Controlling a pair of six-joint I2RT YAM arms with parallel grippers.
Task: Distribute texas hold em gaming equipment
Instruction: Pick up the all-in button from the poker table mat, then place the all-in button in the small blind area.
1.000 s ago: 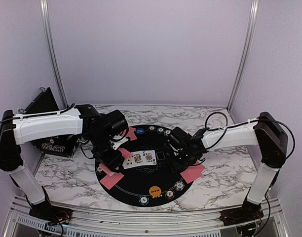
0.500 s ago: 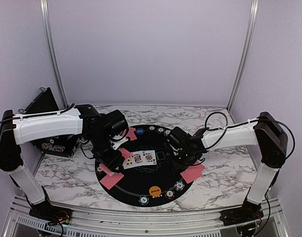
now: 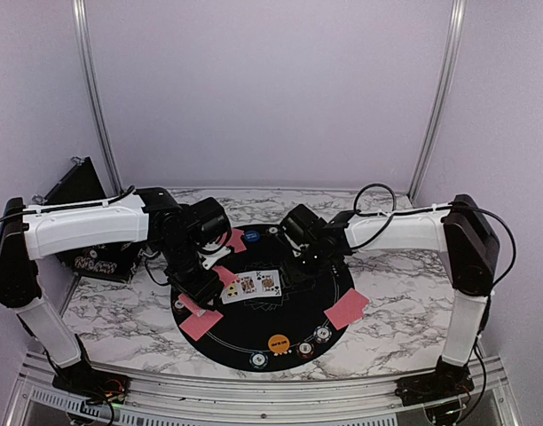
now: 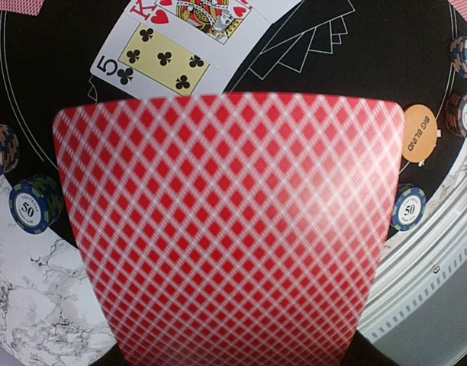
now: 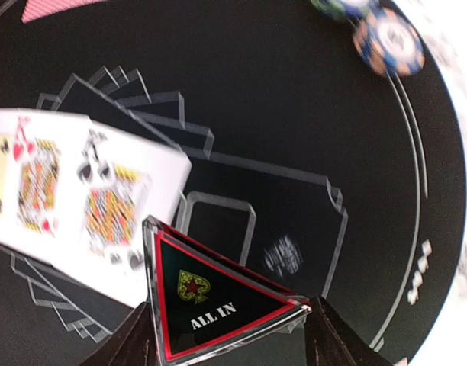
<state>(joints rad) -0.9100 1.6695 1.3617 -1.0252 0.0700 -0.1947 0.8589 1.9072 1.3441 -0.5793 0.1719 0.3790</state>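
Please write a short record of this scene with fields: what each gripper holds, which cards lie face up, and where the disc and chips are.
left gripper: shut on a red-backed card
right gripper: shut on the ALL IN triangle marker, over the black mat
face-up cards: three in a row at the mat's centre; five of clubs and king of hearts are readable
orange disc: marked BIG BLIND, on the mat's near part
striped chips: several along the mat's rim
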